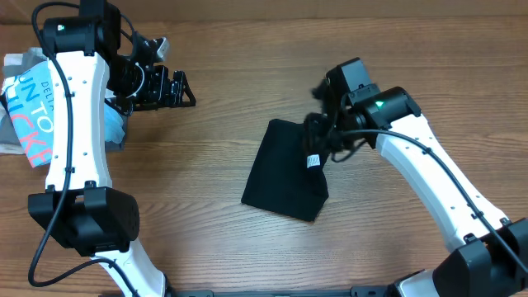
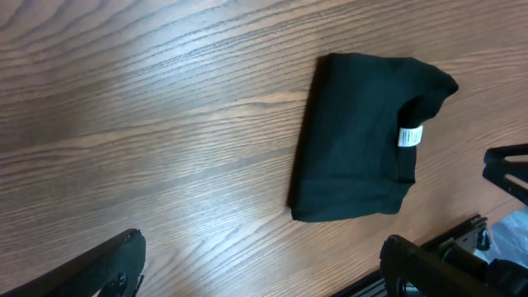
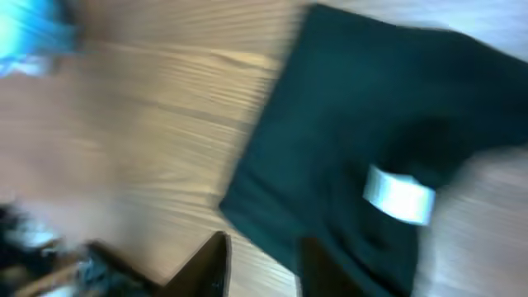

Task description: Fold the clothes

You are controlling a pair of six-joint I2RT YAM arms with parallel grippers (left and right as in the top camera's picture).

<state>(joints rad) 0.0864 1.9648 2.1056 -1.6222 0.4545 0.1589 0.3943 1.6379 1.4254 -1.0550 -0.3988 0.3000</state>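
The right tool (image 1: 318, 136) is hanging over the tagged edge of the folded black T-shirt (image 1: 285, 169); its jaws are closing. The left tool (image 1: 169, 89), jaws apart, is hovering well left of it, bare counter (image 1: 214, 49) lying between.

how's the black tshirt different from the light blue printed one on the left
The black T-shirt is plain; the light-blue T-shirt carries large printed lettering. The black T-shirt lies mid-table, folded into a compact rectangle with its white tag showing; the light-blue T-shirt sits at the left edge, partly hidden by the left arm, its fold unclear. The black one rests on the wooden table, the light-blue one on something grey.
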